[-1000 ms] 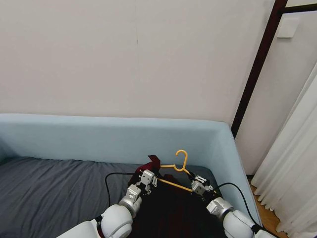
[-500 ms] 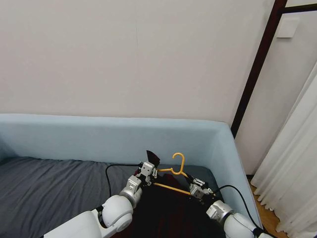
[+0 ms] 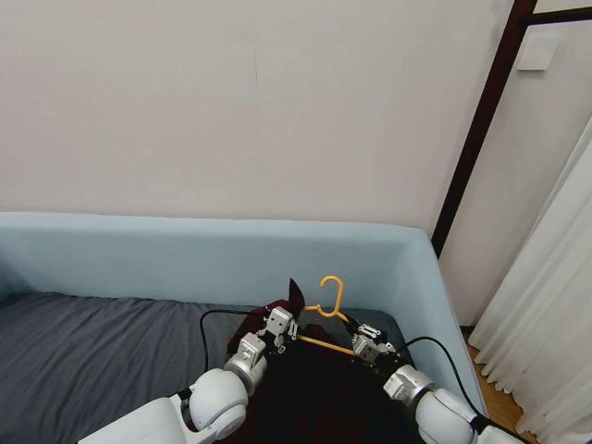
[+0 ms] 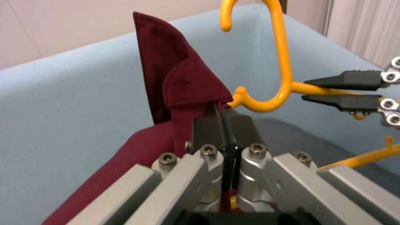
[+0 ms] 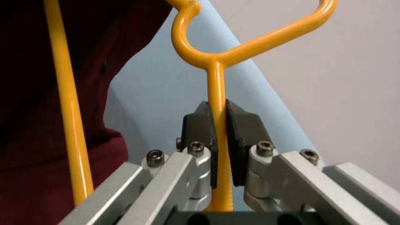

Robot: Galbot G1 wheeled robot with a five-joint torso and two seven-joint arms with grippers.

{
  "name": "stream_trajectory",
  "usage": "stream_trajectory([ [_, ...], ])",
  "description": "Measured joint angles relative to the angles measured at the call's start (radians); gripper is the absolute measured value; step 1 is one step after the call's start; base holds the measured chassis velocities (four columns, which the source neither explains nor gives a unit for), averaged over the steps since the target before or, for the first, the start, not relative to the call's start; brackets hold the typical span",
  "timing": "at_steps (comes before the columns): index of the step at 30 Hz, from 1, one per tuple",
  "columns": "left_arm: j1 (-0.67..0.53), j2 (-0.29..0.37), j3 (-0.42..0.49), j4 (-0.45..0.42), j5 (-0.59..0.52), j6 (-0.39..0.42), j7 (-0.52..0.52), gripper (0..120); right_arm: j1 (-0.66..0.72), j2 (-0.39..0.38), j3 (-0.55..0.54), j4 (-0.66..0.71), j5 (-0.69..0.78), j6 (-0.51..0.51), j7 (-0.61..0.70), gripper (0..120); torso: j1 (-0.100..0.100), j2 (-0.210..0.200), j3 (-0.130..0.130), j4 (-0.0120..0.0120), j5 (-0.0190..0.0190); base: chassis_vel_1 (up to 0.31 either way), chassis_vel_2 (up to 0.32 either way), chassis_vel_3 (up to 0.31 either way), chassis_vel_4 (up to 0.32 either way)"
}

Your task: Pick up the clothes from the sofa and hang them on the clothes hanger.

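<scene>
- I see the left hand [image 4: 223,124] closed on the maroon garment [image 4: 178,89], the yellow hanger [image 4: 283,61] just beyond its fingertips.
- The right hand [image 5: 218,124] is clamped on the hanger's arm.

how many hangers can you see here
1: a yellow hanger, clamped in the right gripper above the sofa near its right end, beside the maroon garment pinched by the left gripper. The garment could hide another.

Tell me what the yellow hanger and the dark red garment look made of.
The yellow hanger, held by the right gripper: probably plastic or coated wire, smooth and glossy. The dark red garment, pinched by the left gripper: matte cloth, likely woven, folding softly.
</scene>
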Motion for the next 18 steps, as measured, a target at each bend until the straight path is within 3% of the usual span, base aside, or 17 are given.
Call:
stream_trajectory([
  [9,0.02,-0.01,-0.002,-0.036,0.001,-0.035,0.011,0,-0.046,-0.019,0.034,0.03,-0.008,0.019,0.003,4,0.0,0.0,0.0,-0.0002,0.0001,0.0,0.0,0.0,0.0],
  [18,0.083,-0.006,-0.014,-0.056,0.022,-0.039,0.013,0,-0.036,0.019,0.096,0.044,0.02,0.018,0.054,4,0.0,0.0,0.0,0.0001,0.0001,0.0,0.0,0.0,0.0],
])
